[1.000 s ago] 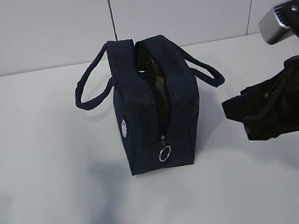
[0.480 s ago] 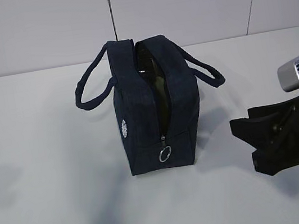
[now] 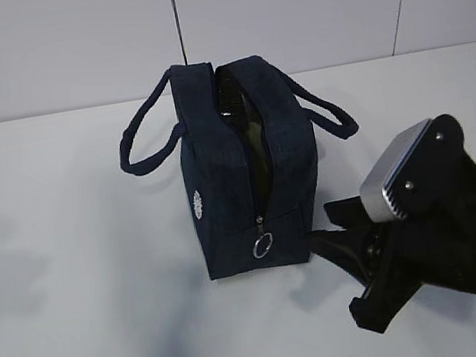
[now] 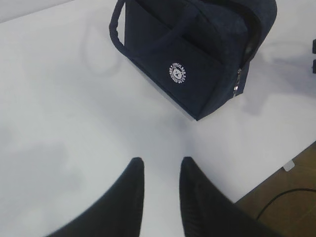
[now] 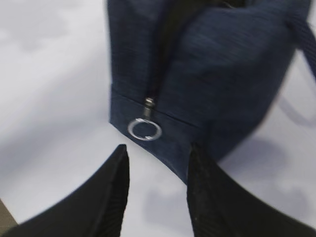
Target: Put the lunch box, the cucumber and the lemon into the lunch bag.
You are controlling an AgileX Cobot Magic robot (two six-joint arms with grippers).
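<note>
The dark navy lunch bag (image 3: 222, 190) stands upright mid-table, its top zipper parted in a dark slit, with the silver ring pull (image 3: 263, 245) hanging low on the near end. Neither the lunch box, the cucumber nor the lemon shows in any view. My right gripper (image 3: 319, 223) is open just right of the bag's near bottom corner. In the right wrist view the gripper (image 5: 158, 150) sits just below the ring pull (image 5: 144, 129), nothing between its fingers. My left gripper (image 4: 161, 160) is open over bare table, well short of the bag (image 4: 197, 54).
The bag's two loop handles (image 3: 145, 134) droop out to either side. The white table (image 3: 74, 286) meets a tiled wall behind. In the left wrist view the table's edge (image 4: 276, 170) runs along the lower right, with floor and a cable beyond it.
My right arm swung down and left from the right edge, bringing its open gripper close to the bag's near bottom corner. The bag has not moved.
</note>
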